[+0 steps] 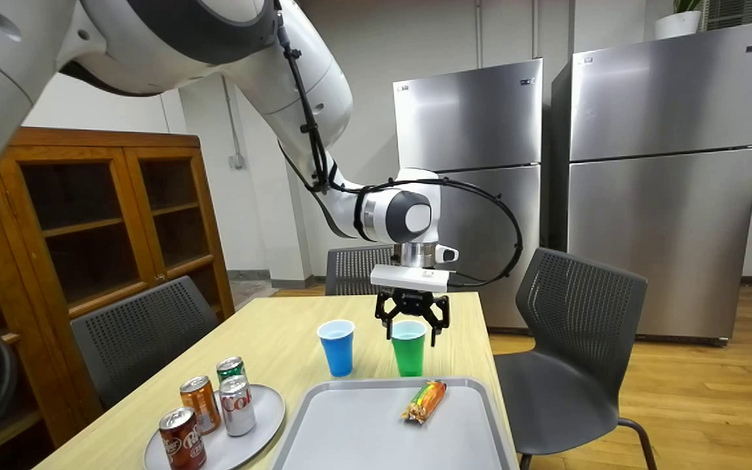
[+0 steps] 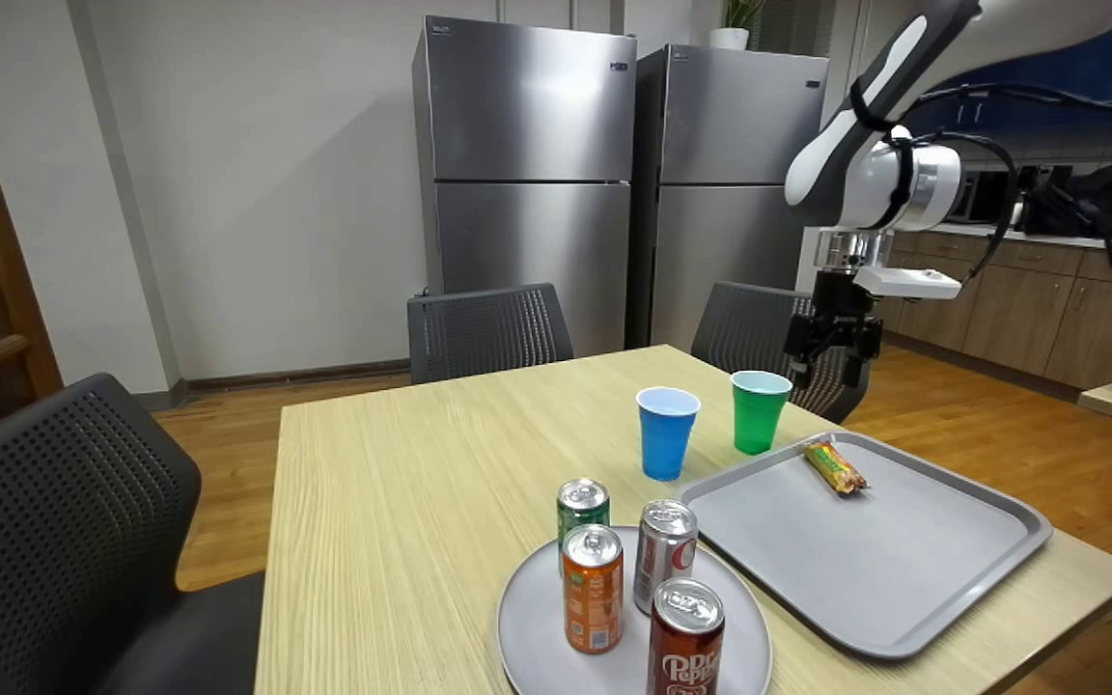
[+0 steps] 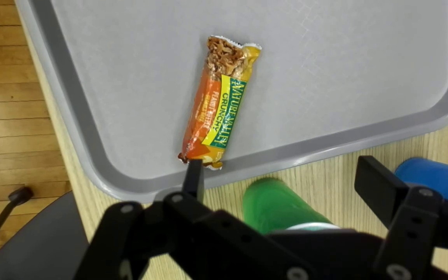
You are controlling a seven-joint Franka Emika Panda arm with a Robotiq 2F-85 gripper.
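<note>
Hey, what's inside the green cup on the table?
Inside the green cup, only pale inner wall shows, near the top. The cup's near side hides the bottom, so contents there can't be seen.

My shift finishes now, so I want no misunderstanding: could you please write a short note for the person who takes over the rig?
Gripper: open, holding nothing, near the green cup.
Things: green cup and blue cup stand upright on the table, outside the tray; a wrapped snack bar lies on the tray; four cans stand on the plate.
Done: the jaws stand open close to the green cup.
Left: probably the grasp itself; nothing is gripped yet.
</note>
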